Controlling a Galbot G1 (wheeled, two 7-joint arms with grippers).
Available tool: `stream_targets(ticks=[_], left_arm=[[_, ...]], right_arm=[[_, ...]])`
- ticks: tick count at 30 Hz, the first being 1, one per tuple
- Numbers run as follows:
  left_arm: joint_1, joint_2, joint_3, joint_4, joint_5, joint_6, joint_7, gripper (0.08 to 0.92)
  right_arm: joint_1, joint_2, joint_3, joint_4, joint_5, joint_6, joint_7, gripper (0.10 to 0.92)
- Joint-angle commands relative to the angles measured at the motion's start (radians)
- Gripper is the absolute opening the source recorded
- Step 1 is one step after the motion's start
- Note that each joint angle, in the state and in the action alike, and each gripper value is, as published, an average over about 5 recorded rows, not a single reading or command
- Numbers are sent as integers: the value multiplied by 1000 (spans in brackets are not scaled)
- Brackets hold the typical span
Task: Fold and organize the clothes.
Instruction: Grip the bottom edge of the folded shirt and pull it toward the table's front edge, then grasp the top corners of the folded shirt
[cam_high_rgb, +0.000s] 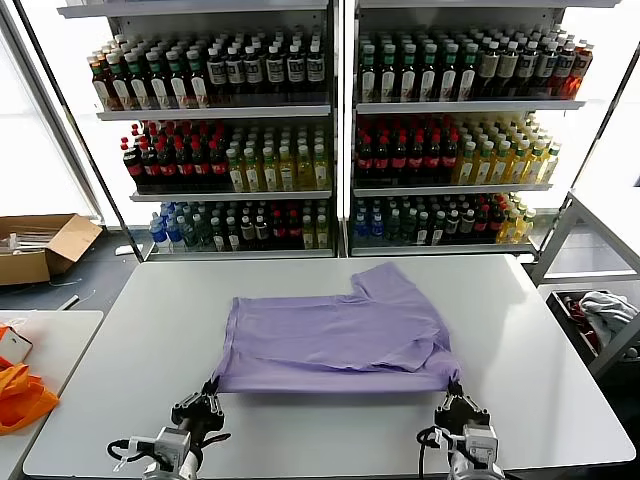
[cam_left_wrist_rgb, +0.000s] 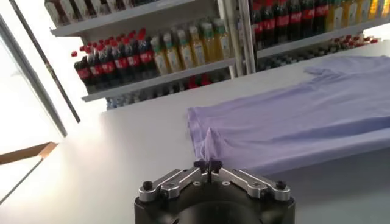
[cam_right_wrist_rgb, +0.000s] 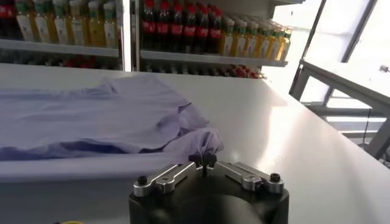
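A lavender T-shirt (cam_high_rgb: 335, 335) lies across the middle of the white table (cam_high_rgb: 330, 430), its plain side up, one sleeve toward the shelves. My left gripper (cam_high_rgb: 211, 386) is shut on the shirt's near left corner; the left wrist view shows cloth (cam_left_wrist_rgb: 286, 119) pinched between the closed fingertips (cam_left_wrist_rgb: 208, 164). My right gripper (cam_high_rgb: 455, 387) is shut on the near right corner; the right wrist view shows the fabric (cam_right_wrist_rgb: 109, 115) bunched up into the closed fingertips (cam_right_wrist_rgb: 203, 159). The near edge is lifted a little off the table between both grippers.
Two shelf units (cam_high_rgb: 340, 110) full of bottles stand behind the table. A cardboard box (cam_high_rgb: 40, 245) sits on the floor at far left. An orange cloth (cam_high_rgb: 20, 395) lies on a side table at left. A bin with grey cloth (cam_high_rgb: 605, 315) stands at right.
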Motion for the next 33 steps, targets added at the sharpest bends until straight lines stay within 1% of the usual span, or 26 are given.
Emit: stream_targets(ticks=[1,8,10,12,15,19,22,28,33], left_arm=[[248,-15,13,-69,46,-72,-35,88],[205,-40,29,-23,72,-82,-35,88],[193,-43,28,-20,76,-79,-34,88],[187,-46,28,-28,80,-75,-34,90],[184,-51,29,-51,85,-73,-36,134],[186,-62,31,-103,90,-73,-38,245],[174,-74,29,-126,101,-76,-40,332],[99,-95,24,-110,108,-71,-40,505],[44,-94,44,-107,124,-48,-22,653]], right_arm=[[-175,-31,-11,31,-78,70,19,117],[-143,-24,-13,-8,-81,65,16,125],[-138,-22,-13,-11,-79,60,17,151],[-144,-22,-14,-2,-77,59,19,195],[-168,-25,-19,27,-78,61,24,268],[-192,-30,-18,68,-93,77,28,380],[-163,-24,-2,67,-110,82,18,467],[-9,7,22,-21,-146,42,-38,640],[130,11,27,-97,-158,-17,-67,777]])
